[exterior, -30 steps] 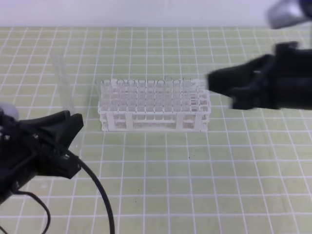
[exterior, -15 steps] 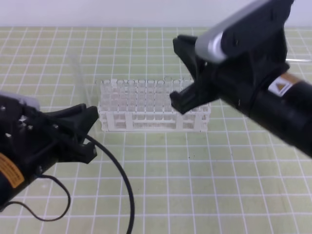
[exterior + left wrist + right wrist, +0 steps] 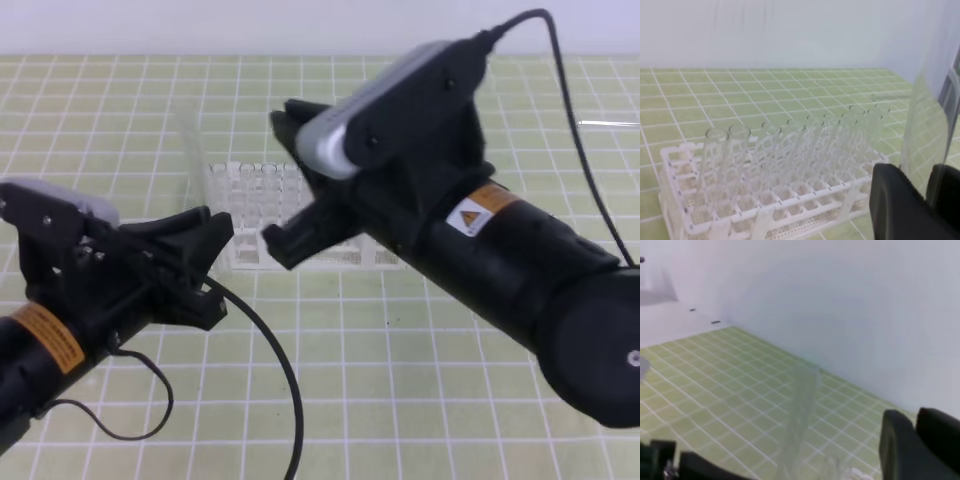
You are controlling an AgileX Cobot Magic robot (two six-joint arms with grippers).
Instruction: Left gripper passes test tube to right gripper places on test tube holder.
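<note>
Handover was the step in hand, as we judged it: our left tool stood clamped on the test tube, which rose upright and slightly tilted from its tips, just left of the test tube holder on the green gridded worktop. In the left wrist view the glass ran up between the two black fingers, with the holder and its rows of seated tubes beyond. Our right tool hung above the holder, close to the tube but apart from it; its jaws looked parted to us, though how far we could not tell. To do this well, we thought the right tool should take the tube well above the left grip, square to the glass, and close gently before the left let go.
</note>
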